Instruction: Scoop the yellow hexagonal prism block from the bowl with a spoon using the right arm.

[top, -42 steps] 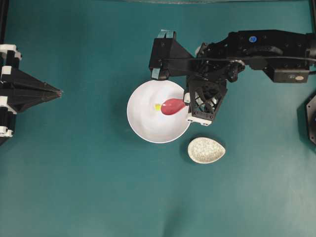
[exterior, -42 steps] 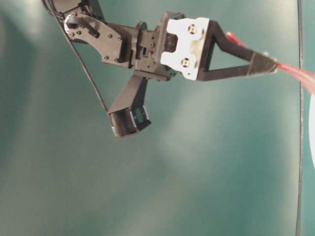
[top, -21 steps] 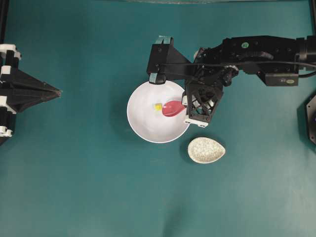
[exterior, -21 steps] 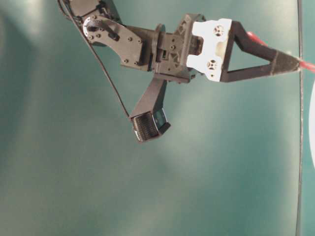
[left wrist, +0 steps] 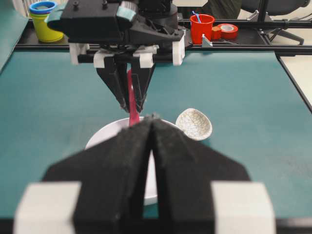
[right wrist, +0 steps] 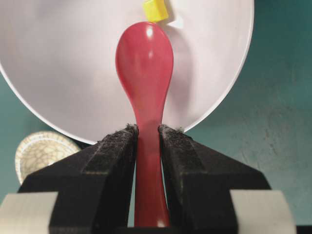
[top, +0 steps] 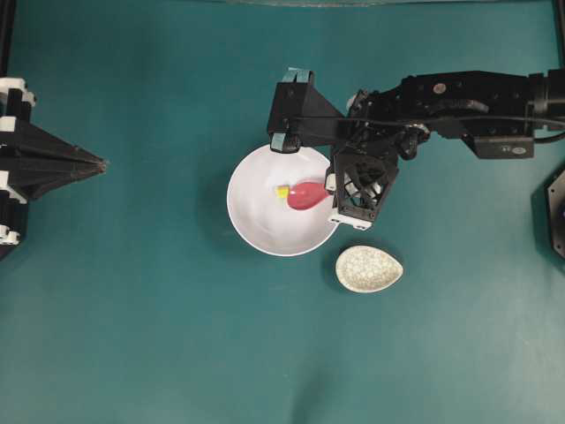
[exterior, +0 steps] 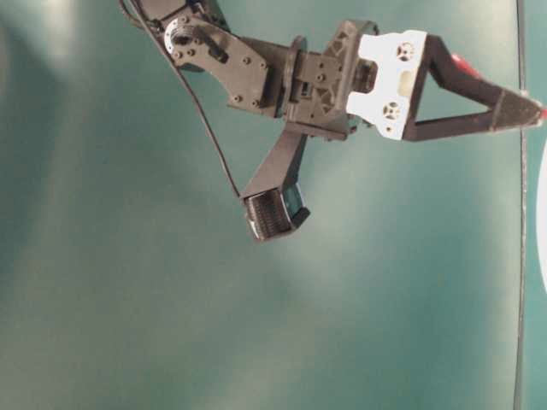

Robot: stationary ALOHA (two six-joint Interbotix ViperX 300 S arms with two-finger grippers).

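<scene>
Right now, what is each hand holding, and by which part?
The right hand clamps the spoon by its handle, scoop over the bowl. The left hand holds nothing.

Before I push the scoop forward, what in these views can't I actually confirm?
- Whether the spoon tip touches the yellow block: the right wrist view's top edge crops the block, and it is too small overhead.
- Bowl contents in the table-level view: only a sliver of rim shows at the right edge.
- Block in the left wrist view: hidden behind the shut left end effector.
- Spoon handle overhead: covered by the right end effector.
</scene>
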